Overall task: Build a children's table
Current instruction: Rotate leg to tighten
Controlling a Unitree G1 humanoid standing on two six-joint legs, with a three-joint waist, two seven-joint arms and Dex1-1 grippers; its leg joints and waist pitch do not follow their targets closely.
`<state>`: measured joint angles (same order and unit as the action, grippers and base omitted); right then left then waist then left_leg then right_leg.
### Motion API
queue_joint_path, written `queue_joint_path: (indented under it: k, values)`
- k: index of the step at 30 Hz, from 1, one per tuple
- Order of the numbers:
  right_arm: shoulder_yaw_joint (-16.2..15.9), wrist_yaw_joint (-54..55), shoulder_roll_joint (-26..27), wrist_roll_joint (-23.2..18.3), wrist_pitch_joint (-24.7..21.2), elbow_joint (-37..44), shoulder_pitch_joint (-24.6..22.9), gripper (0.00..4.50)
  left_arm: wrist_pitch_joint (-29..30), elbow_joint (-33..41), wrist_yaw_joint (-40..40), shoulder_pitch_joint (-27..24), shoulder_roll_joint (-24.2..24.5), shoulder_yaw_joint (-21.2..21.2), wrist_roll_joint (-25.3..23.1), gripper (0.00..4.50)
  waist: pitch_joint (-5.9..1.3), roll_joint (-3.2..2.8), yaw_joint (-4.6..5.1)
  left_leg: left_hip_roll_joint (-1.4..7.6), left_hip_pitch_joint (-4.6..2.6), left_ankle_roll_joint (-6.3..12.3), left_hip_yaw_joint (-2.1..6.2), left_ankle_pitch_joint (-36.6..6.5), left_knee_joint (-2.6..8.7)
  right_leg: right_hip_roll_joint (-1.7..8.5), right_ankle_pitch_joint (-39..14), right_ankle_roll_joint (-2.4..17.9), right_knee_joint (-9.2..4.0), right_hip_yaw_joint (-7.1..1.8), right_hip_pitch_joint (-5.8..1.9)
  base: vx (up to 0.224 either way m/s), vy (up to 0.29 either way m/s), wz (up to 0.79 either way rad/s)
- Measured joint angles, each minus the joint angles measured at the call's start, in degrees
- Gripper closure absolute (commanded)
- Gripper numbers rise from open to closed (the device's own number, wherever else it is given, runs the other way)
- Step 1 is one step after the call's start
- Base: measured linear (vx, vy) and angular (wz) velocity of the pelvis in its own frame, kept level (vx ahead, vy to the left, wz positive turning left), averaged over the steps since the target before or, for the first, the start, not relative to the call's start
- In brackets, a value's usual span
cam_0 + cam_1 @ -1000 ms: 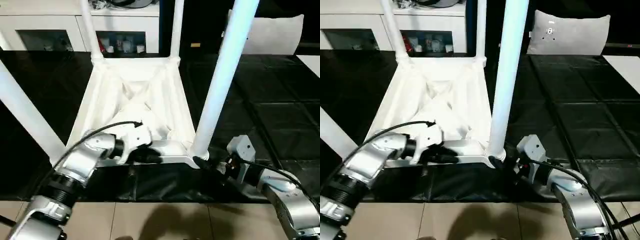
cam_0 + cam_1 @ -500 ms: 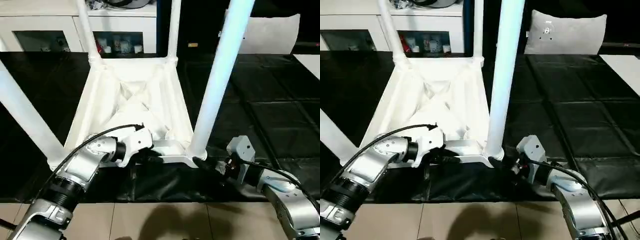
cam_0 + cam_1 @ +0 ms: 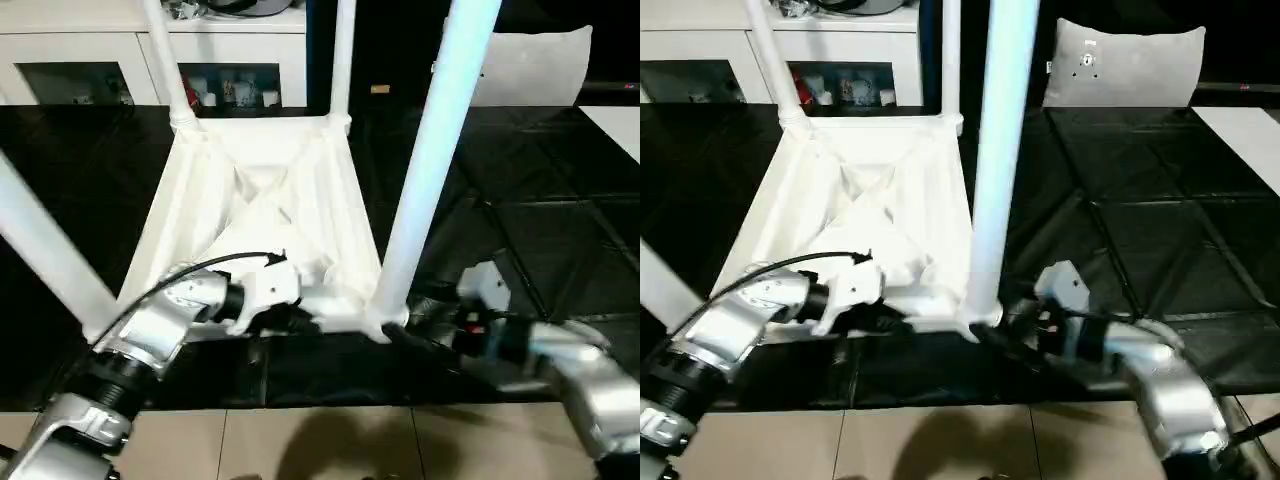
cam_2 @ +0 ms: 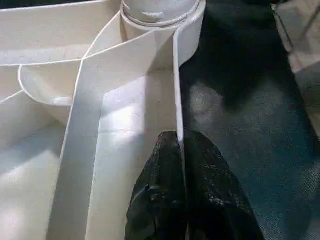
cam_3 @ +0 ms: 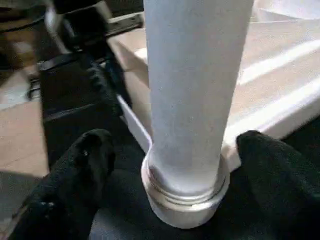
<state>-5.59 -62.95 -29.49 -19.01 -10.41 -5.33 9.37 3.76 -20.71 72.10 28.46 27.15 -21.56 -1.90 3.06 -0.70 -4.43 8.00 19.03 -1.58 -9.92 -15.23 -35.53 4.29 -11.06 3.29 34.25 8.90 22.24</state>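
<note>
Since the earlier frames, the left pincer has closed the last small gap and is now clenched on the thin rim of the table top, one black finger on each side of the near edge wall, close to the near right corner socket. The right pincer has turned at the wrist and come closer to the near right leg; its fingers stand wide apart, one on each side of the leg's base, and I cannot see them touching it, so it holds nothing.

The children's table lies upside down on the black floor mat, ribbed underside up, with all four legs standing in the corner sockets. Behind it, at the far edge of the mat, there is a white cabinet and a grey pillow.

In my judgement the left arm now fixes the top so it does not slide, and the right is preparing to take the near right leg at the socket, probably to press or twist it fully home. The table seems nearly finished; turning it upright is not yet done.
</note>
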Motion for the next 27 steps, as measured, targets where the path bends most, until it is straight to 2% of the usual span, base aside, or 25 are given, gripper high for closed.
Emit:
queue_joint_path:
  k: [2,5,7,13,22,27]
  values:
    - [-0.4,-2.74,-0.14,-1.03,-0.05,-1.19,0.95,0.71,-0.27,0.01,0.83,0.18,0.15,-0.51,0.09,4.5,-0.01,0.01,-0.55,0.0,-0.01,0.0,0.0,0.0,-0.01,0.0,0.0,0.0,0.01,0.0,0.0,0.0,0.0,0.0]
    - [-1.63,-7.36,-1.01,-2.04,-0.73,-3.52,3.43,0.94,-0.5,0.11,2.62,0.46,0.78,-1.11,0.39,4.5,-0.01,0.06,-0.79,0.0,0.01,0.0,0.0,0.0,-0.07,0.01,-0.01,0.0,0.07,-0.01,0.01,0.0,0.0,0.0]
    - [-2.0,-10.21,-1.75,-2.87,-1.35,-4.6,4.69,1.15,-1.15,0.1,3.33,0.72,1.01,-1.73,0.41,4.5,-0.04,0.12,-1.3,0.0,0.01,0.0,0.0,0.0,-0.1,0.01,-0.03,0.0,0.11,0.0,0.01,0.0,0.0,0.0]
    - [-3.98,-15.05,-1.86,-1.81,-0.52,-10.56,9.13,1.6,-2.51,-0.92,4.37,1.82,1.05,-2.62,-0.16,4.5,-0.06,0.16,-2.05,0.02,0.01,-0.01,0.0,0.01,-0.23,0.02,-0.03,0.01,0.24,0.0,0.02,0.0,0.0,0.0]
    - [-4.91,-17.0,-1.87,-0.53,1.44,-14.27,11.58,2.45,-2.86,-1.76,5.01,2.53,1.06,-3.08,-0.14,4.5,-0.09,0.2,-2.26,0.03,0.01,-0.02,0.01,0.01,-0.24,0.02,-0.04,0.01,0.26,0.01,0.02,0.0,0.0,0.0]
    - [-5.04,-17.49,-1.6,-0.23,1.89,-15.16,12.19,2.57,-2.25,-1.79,5.0,2.54,1.05,-3.0,0.01,4.5,-0.09,0.2,-2.22,0.03,0.01,-0.02,0.01,0.01,-0.25,0.02,-0.04,0.01,0.27,0.01,0.02,0.0,0.0,0.0]
